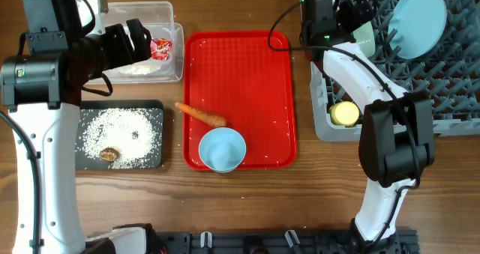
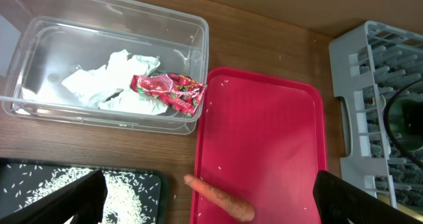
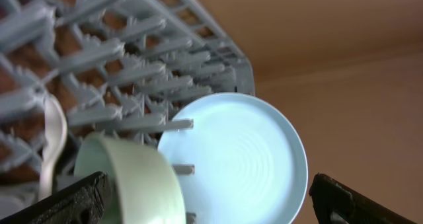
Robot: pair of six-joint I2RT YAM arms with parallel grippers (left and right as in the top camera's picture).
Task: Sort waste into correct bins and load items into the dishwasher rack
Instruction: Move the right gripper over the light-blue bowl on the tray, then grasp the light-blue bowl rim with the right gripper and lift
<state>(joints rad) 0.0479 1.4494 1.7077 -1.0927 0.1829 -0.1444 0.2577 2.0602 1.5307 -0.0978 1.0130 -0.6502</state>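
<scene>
My left gripper (image 1: 139,40) is open and empty above the clear tub (image 1: 161,10), which holds a crumpled white tissue (image 2: 106,78) and a red wrapper (image 2: 168,88). The carrot (image 1: 201,115) lies across the left edge of the red tray (image 1: 247,67); it also shows in the left wrist view (image 2: 221,199). A light blue bowl (image 1: 222,149) stands on the tray's front. The black tray (image 1: 154,108) holds rice (image 1: 120,130) and a brownish lump (image 1: 110,154). My right gripper (image 1: 360,14) is open over the grey rack (image 1: 435,74), by the pale green bowl (image 3: 132,178), blue plate (image 3: 244,158) and white spoon (image 3: 53,145). A yellow cup (image 1: 345,113) sits in the rack.
A few stray rice grains lie on the red tray. The rack stands to the right of the tray, the tub and black tray to its left. Bare wood table runs along the front.
</scene>
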